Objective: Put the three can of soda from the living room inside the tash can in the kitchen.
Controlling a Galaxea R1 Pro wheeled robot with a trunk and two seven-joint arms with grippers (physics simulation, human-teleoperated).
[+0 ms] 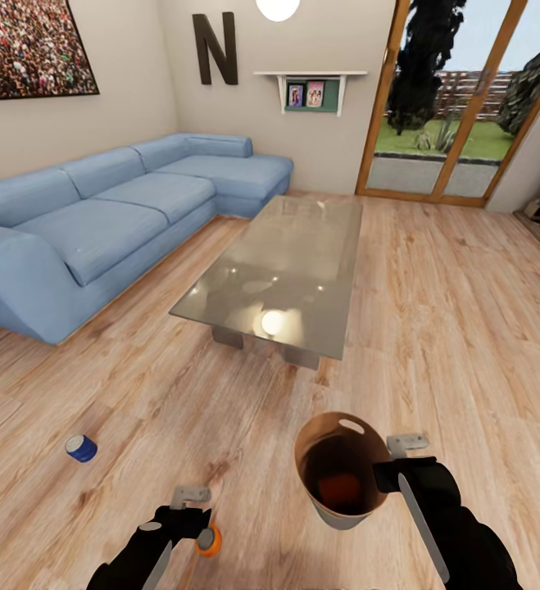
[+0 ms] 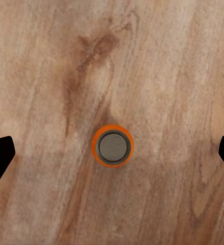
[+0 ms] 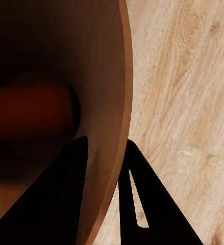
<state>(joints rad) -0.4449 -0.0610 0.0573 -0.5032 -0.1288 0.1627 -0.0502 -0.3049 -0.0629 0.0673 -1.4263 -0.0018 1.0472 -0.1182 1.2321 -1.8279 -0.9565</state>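
Soda cans are lying in three places: one orange can (image 1: 209, 541) is standing upright on the wood floor (image 1: 433, 311) just under the left gripper (image 2: 112, 153), a blue can (image 1: 81, 448) is standing upright well off to the left, and something orange (image 1: 340, 489), likely the third can, is sitting at the bottom of the bin (image 1: 335, 516). The left gripper's fingers are standing wide apart on either side of the upright can, not touching it. The right gripper (image 3: 104, 153) is pinching the bin's wall, one finger inside and one outside, holding the bin off the floor.

Judging from this, the can could tip and roll away if one finger is reaching it before the other during the close. The bin, held by a single edge, could swing or slip and spill its can.

The bin's dark inside is making its contents hard to make out, and the left fingertips are cut off at the frame edges.
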